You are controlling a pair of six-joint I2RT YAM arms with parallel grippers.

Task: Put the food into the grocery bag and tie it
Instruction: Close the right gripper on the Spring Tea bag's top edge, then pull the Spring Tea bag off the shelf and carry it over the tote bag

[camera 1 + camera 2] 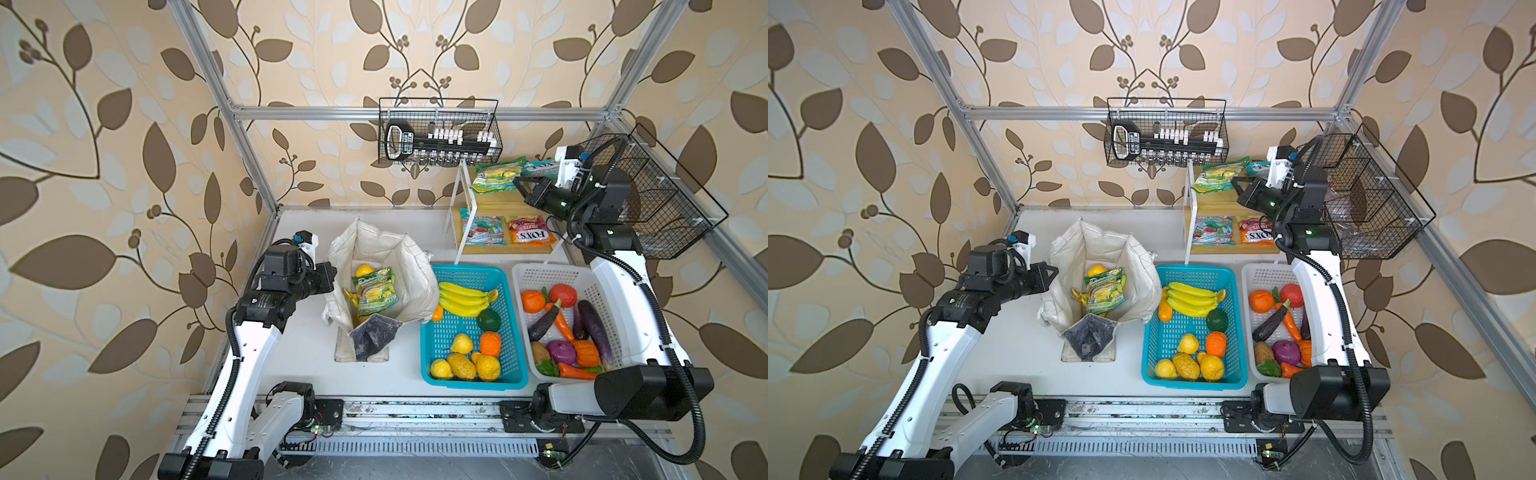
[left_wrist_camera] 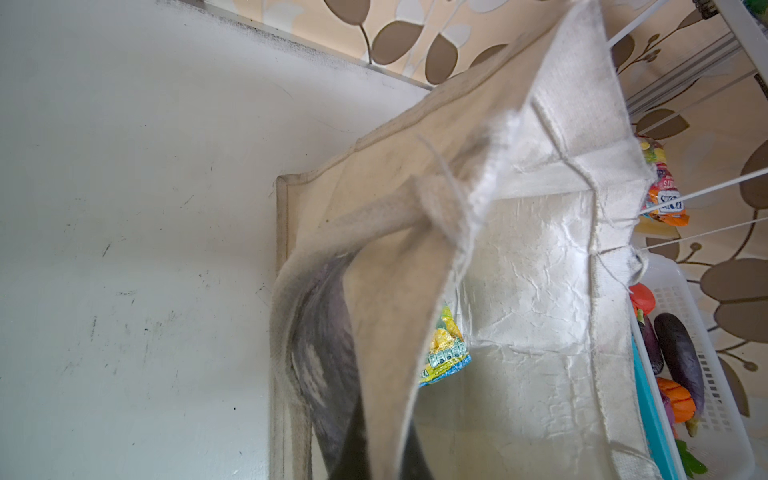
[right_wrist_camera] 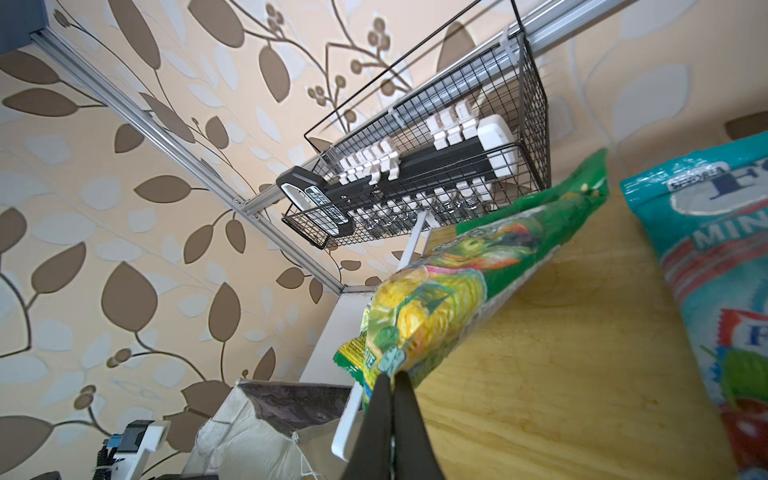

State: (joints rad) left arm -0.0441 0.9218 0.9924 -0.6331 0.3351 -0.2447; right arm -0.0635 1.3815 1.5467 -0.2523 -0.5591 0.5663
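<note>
Bag: the grocery bag [image 1: 415, 266] is stood open on the table [image 1: 299, 365], left of centre and just beside the blue basket [image 1: 469, 271]; its dark printed side is folded down at the near edge.
Left gripper: the left gripper [image 1: 331, 274] is held at the bag's left rim, its jaws pressed together on the canvas wall, which is seen close up in the left wrist view [image 2: 540, 291].
Bag contents: a second green packet [image 1: 374, 291] is laid inside, with a yellow fruit [image 1: 365, 270] behind it.
Right gripper: the right gripper [image 3: 392, 386] is raised at the far right, its jaws clamped on a corner of the green packet [image 3: 457, 291].
Shelf: the wooden shelf [image 1: 498, 199] is set at the far right; the green packet [image 1: 496, 176] is rested on its upper level, with the light blue packet [image 1: 536, 167] to its right.
Blue basket: the banana bunch [image 1: 463, 299] is laid at its far end.
White basket: the white basket [image 1: 540, 270] is placed right of the blue one; an orange [image 1: 533, 301] and a carrot [image 1: 563, 324] are held in it.
</note>
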